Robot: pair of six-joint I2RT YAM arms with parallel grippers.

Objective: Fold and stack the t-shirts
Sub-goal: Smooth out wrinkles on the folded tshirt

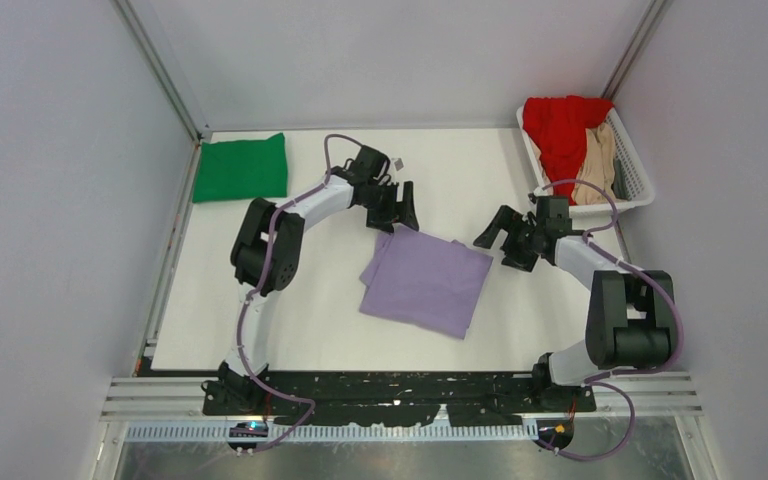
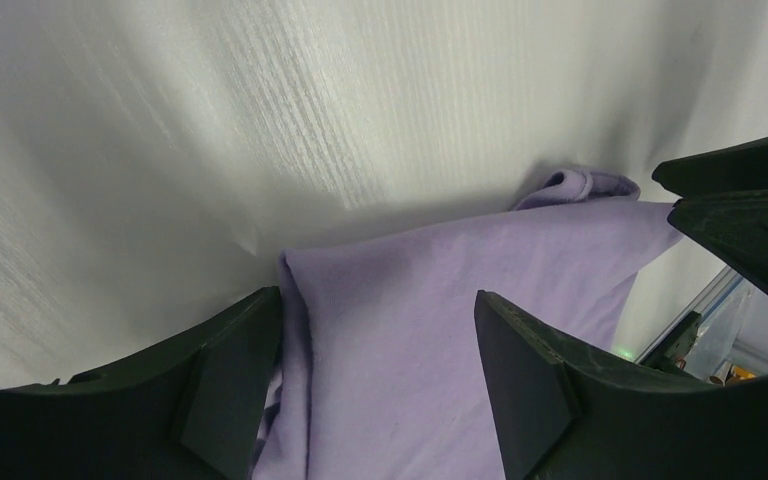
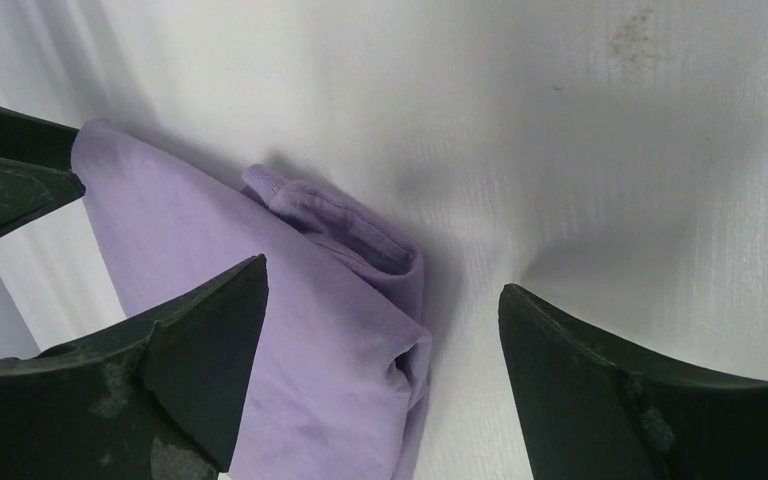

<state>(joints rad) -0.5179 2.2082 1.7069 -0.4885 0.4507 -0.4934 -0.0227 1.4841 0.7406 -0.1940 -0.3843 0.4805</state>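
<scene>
A folded lavender t-shirt (image 1: 428, 280) lies flat mid-table. My left gripper (image 1: 396, 214) hovers open over its far left corner; in the left wrist view the cloth (image 2: 440, 330) lies between and below the spread jaws. My right gripper (image 1: 500, 240) hovers open beside its far right corner; in the right wrist view the folded edge (image 3: 340, 300) sits between the jaws, nothing gripped. A folded green t-shirt (image 1: 241, 168) lies at the far left. A red t-shirt (image 1: 560, 128) and a tan one (image 1: 598, 160) hang in the basket.
A white slatted basket (image 1: 636, 180) stands at the far right by the wall. Grey walls close the table on the left, back and right. Bare white tabletop (image 1: 320, 300) lies around the lavender shirt.
</scene>
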